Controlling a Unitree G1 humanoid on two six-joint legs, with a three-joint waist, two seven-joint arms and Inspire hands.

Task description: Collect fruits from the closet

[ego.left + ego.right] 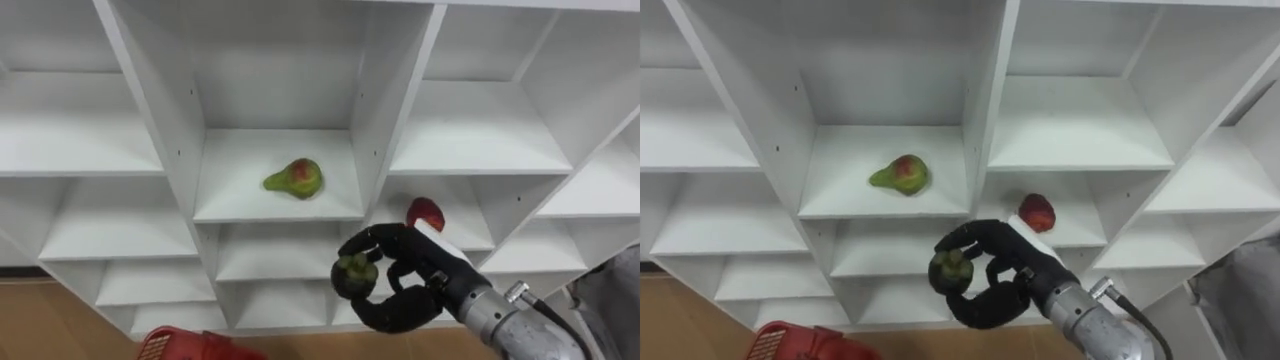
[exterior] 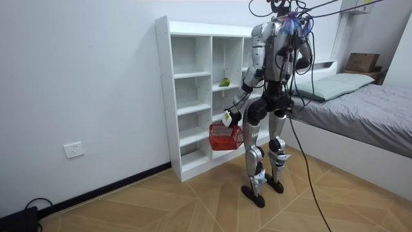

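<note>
Red basket (image 1: 185,347) sits low, left of the right hand (image 1: 415,285), and hangs under the left hand (image 2: 229,118), whose grip we cannot tell; likely ready for drops. Green-red pear (image 1: 295,178) lies on the closet shelf (image 1: 230,205), above-left. The right hand curls round a dark fruit (image 1: 355,272), clear of the shelves. Red fruit (image 1: 426,212) just behind, uncollected.

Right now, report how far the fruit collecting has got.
Done: unclear, since what lies in the red basket at the lower left is hidden. In hand: the right hand is curled round a dark round fruit, held in front of the white closet. Left: a green-red pear lies in the middle compartment and a red fruit in the compartment lower right.
</note>
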